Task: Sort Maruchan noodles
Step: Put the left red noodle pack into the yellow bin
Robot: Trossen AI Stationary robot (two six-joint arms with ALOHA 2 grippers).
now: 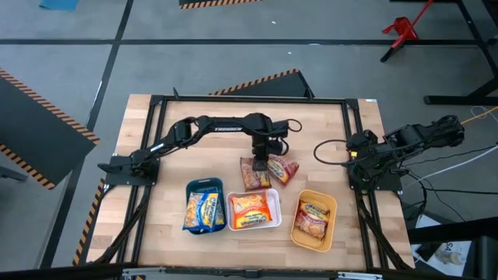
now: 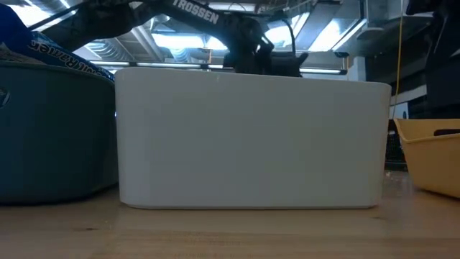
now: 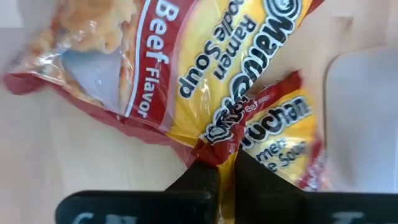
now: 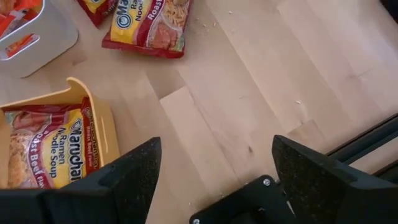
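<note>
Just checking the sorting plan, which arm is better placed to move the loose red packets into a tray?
Left. The left gripper is shut on the beef packet, while the right gripper waits open at the table's right edge.

We see three trays in a near row: teal tray (image 1: 205, 184) left, white tray (image 1: 253, 226) middle, yellow tray (image 1: 331, 225) right; two loose packets (image 1: 254, 174) lie behind.

Grey concrete floor (image 1: 70, 70), black-and-yellow hazard-striped tape (image 1: 257, 81), light wooden plank table (image 1: 163, 155), red metal stand (image 1: 403, 28), bright ceiling strip lights (image 2: 180, 32)
</note>
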